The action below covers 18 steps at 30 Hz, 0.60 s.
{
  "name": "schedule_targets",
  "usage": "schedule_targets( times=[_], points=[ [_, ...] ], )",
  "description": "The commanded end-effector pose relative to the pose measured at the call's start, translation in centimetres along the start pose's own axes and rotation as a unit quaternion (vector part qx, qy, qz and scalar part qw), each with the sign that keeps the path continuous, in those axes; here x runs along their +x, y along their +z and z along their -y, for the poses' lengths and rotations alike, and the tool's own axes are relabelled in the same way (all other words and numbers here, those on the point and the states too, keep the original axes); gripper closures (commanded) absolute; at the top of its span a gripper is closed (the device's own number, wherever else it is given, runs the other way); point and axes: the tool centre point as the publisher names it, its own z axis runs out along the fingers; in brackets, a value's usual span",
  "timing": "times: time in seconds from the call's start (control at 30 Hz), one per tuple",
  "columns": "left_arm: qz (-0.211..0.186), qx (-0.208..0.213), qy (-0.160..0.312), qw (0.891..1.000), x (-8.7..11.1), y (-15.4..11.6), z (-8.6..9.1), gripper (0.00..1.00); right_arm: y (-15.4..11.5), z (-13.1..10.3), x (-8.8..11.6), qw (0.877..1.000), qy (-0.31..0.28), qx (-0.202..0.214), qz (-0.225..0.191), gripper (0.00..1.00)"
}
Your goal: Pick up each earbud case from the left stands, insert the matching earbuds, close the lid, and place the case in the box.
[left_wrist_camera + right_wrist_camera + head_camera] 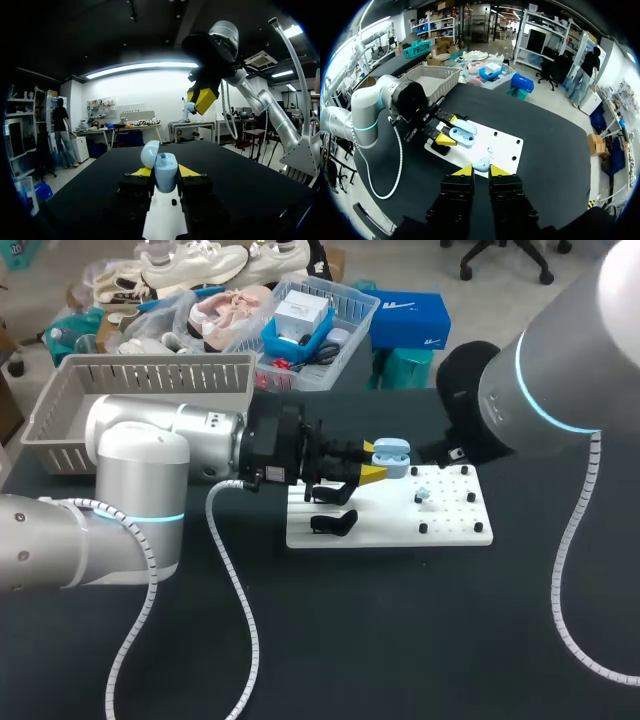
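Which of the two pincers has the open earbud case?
The left pincer: it is shut on the light-blue case, whose lid stands flipped up. The right pincer hangs above the board, apart from that case.

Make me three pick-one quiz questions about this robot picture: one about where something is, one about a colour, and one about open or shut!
1. Where is the earbud case?
A. in the grey basket
B. held in the left gripper
C. lying on the dark table

2. What colour is the earbud case?
A. red
B. black
C. light blue

3. How is the case's lid?
A. open
B. shut
C. taken off and lying on the table

Answers:
1 B: in the left wrist view both yellow tips press against its sides.
2 C: it looks pale blue in every view.
3 A: the lid stands tipped back from the case's body.
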Motion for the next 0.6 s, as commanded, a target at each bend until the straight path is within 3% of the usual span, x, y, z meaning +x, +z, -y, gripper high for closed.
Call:
schedule_targets(
  times=[0.03, 0.2, 0.6],
  points=[
    [0.001, 0.0, 0.0, 1.0, 0.04, -0.01, -0.01, 1.0, -0.04, -1.07, 0.07, 0.996, 0.037, 0.085, 0.015, 1.0],
    [0.001, 0.0, 0.0, 1.0, 0.04, -0.01, -0.01, 1.0, 0.07, -1.17, 0.07, 0.991, 0.064, 0.115, 0.01, 1.0],
    [0.001, 0.0, 0.0, 1.0, 0.04, -0.01, -0.01, 1.0, 0.0, -1.25, 0.25, 0.99, 0.076, 0.121, 0.005, 1.0]
  ],
)
